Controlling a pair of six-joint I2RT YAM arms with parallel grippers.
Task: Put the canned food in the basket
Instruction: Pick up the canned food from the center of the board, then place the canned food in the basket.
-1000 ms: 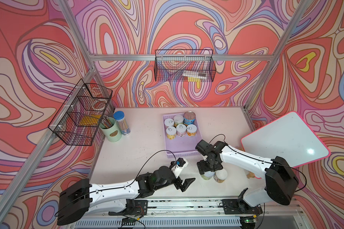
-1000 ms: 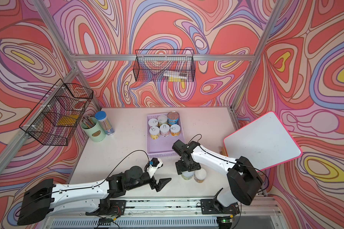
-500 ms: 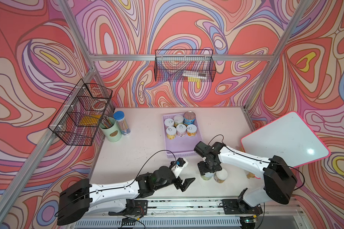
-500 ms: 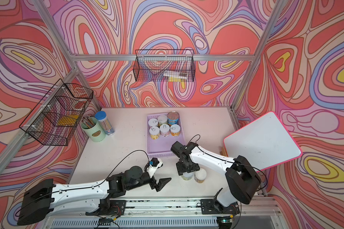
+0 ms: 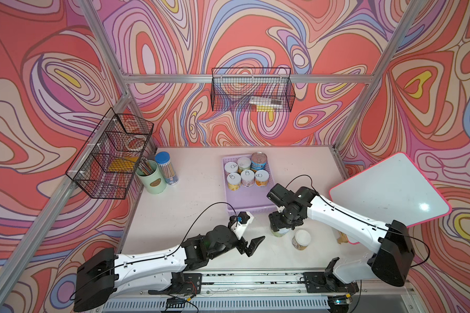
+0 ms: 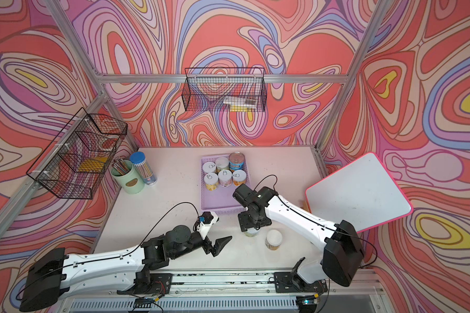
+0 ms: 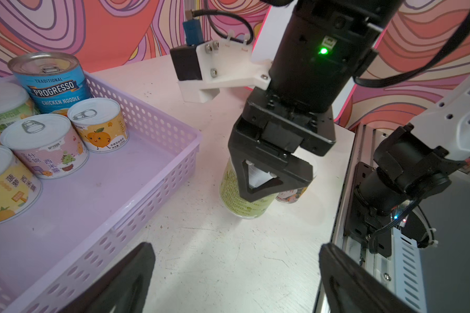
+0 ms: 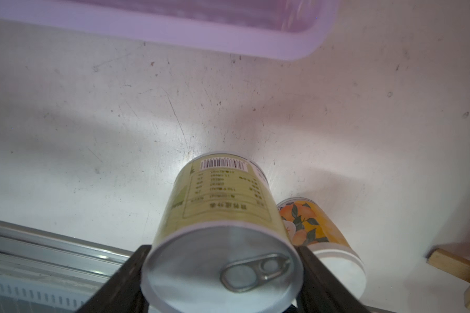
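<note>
On the table (image 5: 190, 195), right end effector (image 5: 281, 225) has closed on the green can (image 8: 220, 206); left end effector (image 5: 248, 244) stays open.

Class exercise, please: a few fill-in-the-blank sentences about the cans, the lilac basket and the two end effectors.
The lilac basket holds ___ cans.
The right end effector clasps a short can whose label is ___.
The left end effector is wide ___ and empty.
The blue can reads Progresso Chicken ___.
Missing words: six, green, open, Noodle.
</note>
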